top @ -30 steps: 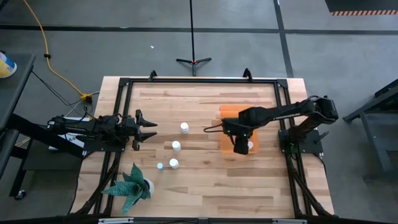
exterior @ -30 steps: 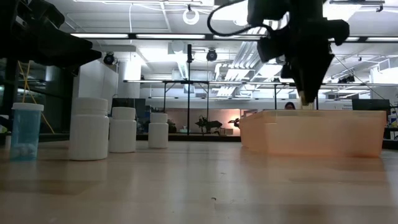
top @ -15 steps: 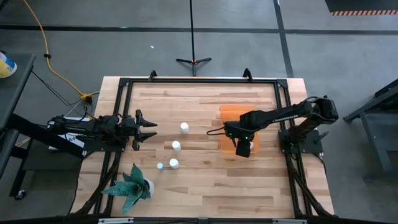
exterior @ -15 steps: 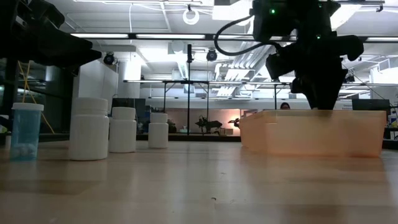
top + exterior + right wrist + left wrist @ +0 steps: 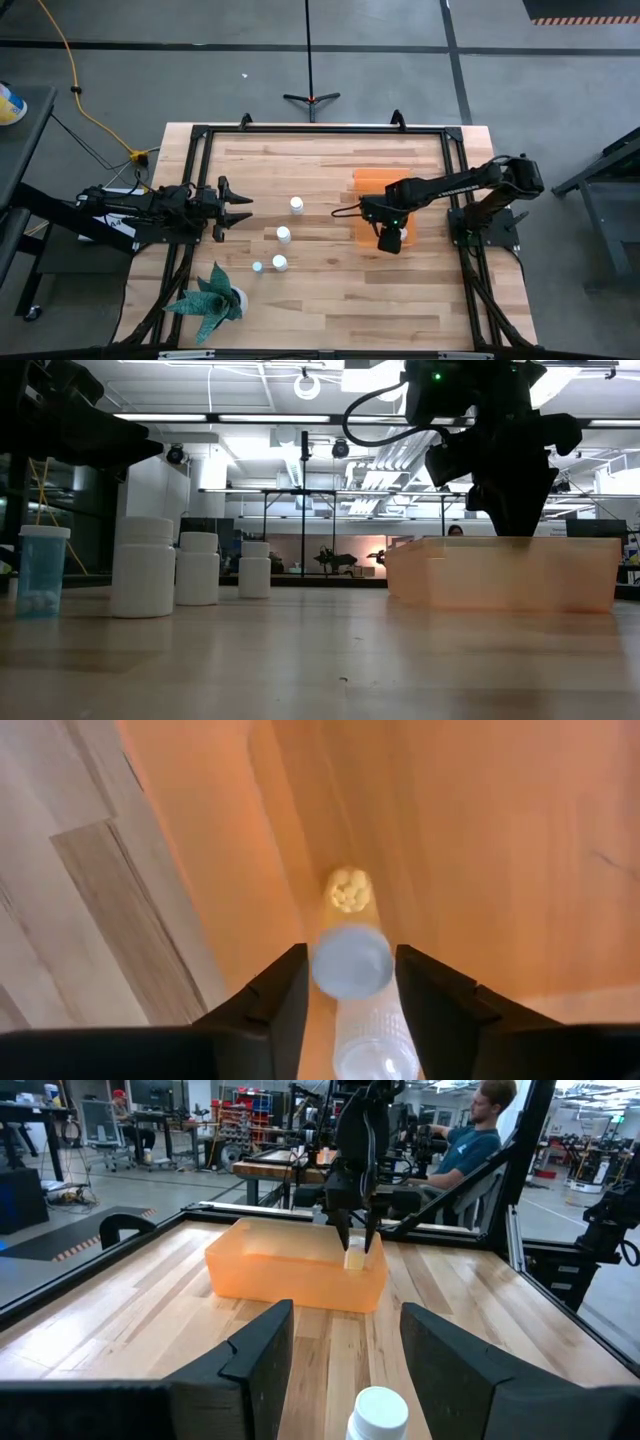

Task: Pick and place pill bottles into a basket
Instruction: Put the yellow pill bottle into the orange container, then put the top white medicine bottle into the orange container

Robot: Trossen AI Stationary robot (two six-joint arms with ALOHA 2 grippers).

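The orange bin (image 5: 370,180) stands on the table's right half; it also shows in the low view (image 5: 500,575) and the left wrist view (image 5: 290,1270). My right gripper (image 5: 390,238) reaches down into the bin's near end, starting to open around a clear bluish pill bottle (image 5: 350,960) with pills at its far end. Three white bottles (image 5: 297,205), (image 5: 283,235), (image 5: 279,263) and a small clear one (image 5: 258,267) stand upright on the table's middle left. My left gripper (image 5: 238,208) is open and empty at the left edge, level, facing them. My right gripper has the clear bottle's sides (image 5: 322,970) between its two fingers. The fingers come from above, pointing down into the bin (image 5: 355,1230). The bottle hangs along the fingers, its pill-filled end (image 5: 348,890) toward the bin floor. Whether it touches the floor I cannot tell.
A green potted plant (image 5: 210,295) stands at the near left corner. A black frame (image 5: 320,130) runs around the table edge. A white bottle cap (image 5: 378,1410) shows just ahead of my left fingers. People sit beyond the table's right edge (image 5: 480,1130).
My right gripper has gone down with the bottle, from above the bin's rim to inside its walls, and is starting to open. In the last half second it has hardly moved.
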